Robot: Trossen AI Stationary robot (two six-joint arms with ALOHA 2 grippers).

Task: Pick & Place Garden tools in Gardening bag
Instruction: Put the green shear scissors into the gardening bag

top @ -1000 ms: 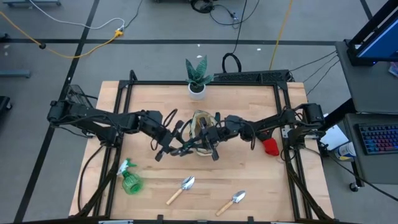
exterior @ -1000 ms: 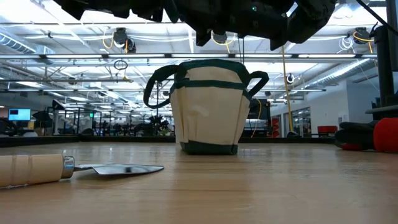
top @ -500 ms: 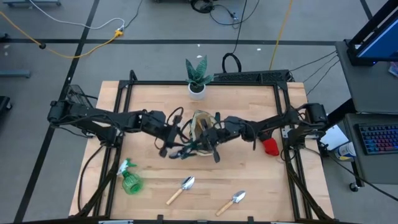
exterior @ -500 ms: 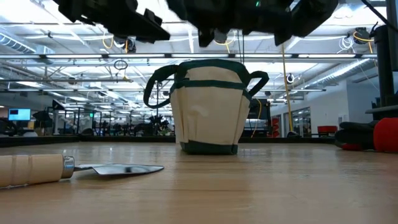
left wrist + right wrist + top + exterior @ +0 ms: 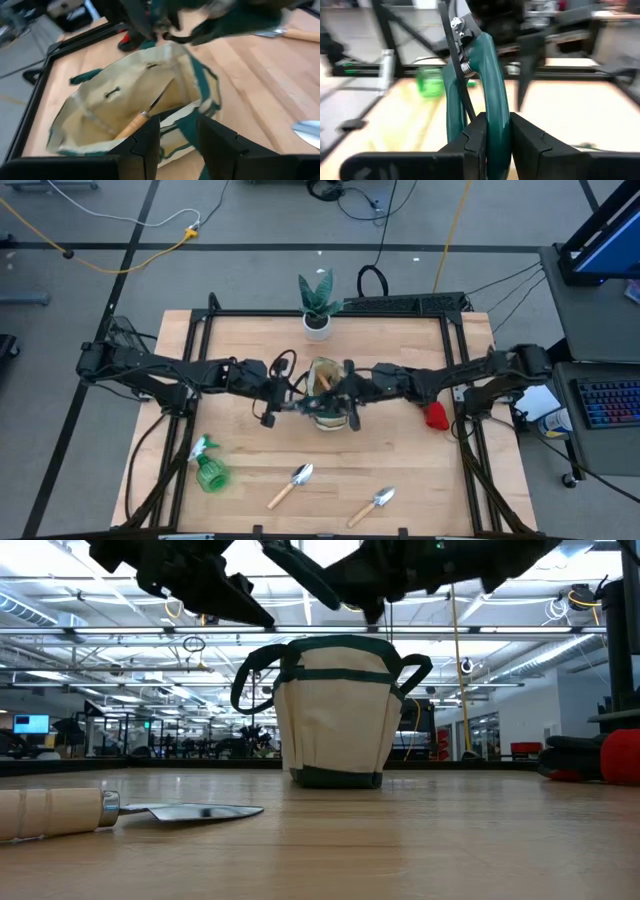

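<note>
The beige gardening bag (image 5: pixel 322 370) with green trim stands upright mid-table; it also shows in the low view (image 5: pixel 335 710). A wooden-handled tool (image 5: pixel 132 126) lies inside it. My right gripper (image 5: pixel 345 392) is above the bag, shut on the green-handled pruners (image 5: pixel 480 65). The pruners reach out toward the table's left (image 5: pixel 305 406). My left gripper (image 5: pixel 178 135) is open and empty, just left of the bag (image 5: pixel 272 398). Two trowels (image 5: pixel 292 483) (image 5: pixel 372 505), a green spray bottle (image 5: pixel 208 470) and a red item (image 5: pixel 435 415) lie on the table. My right gripper pinches one green handle of the pruners (image 5: pixel 495 122) between its two fingers. The fingers run along the handle. The pruners are lifted clear and slant above the bag's rim (image 5: pixel 310 575).
A plant in a white pot (image 5: pixel 318 308) stands at the table's far edge, behind the bag. The trowels and the spray bottle lie near the front edge. One trowel shows close up in the low view (image 5: pixel 130 810).
My left gripper has drawn away from the pruners toward the table's far side. My right gripper has carried the pruners toward the far edge, over the bag, and has tipped them to a slant.
</note>
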